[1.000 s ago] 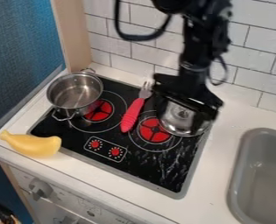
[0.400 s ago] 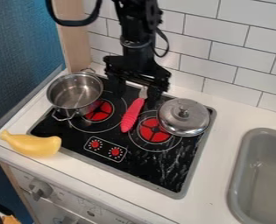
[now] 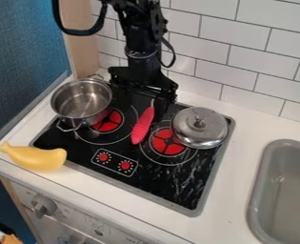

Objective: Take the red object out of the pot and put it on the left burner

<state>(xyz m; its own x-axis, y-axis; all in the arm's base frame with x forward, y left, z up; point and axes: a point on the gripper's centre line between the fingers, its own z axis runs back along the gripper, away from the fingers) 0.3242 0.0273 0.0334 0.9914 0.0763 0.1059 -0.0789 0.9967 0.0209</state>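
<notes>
The stovetop [image 3: 177, 186] is set into the white counter [image 3: 241, 159]. The gripper [image 3: 144, 101] is positioned over the rear of the stovetop, between the pot and the lid, with its fingers apart above the head end of the fork. Hazard: if it descends off-centre, a finger may press on the fork head or strike the metal lid [image 3: 200, 136], which overlaps the right burner [image 3: 166, 142].

The metal pot [image 3: 81, 120] stands at the rear left and covers part of the left burner [image 3: 107, 125]. Hazard: a low leftward transfer may hit the pot and push it; a release too far back may leave the fork leaning on its side.

The yellow banana [image 3: 34, 157] lies on the front left counter, away from the likely route.

The task's red object, the fork [image 3: 142, 126], lies outside the pot, on the stovetop between the burners. Hazard: a grip near its narrow head, far from the thick handle, may let it pivot or slip.
</notes>
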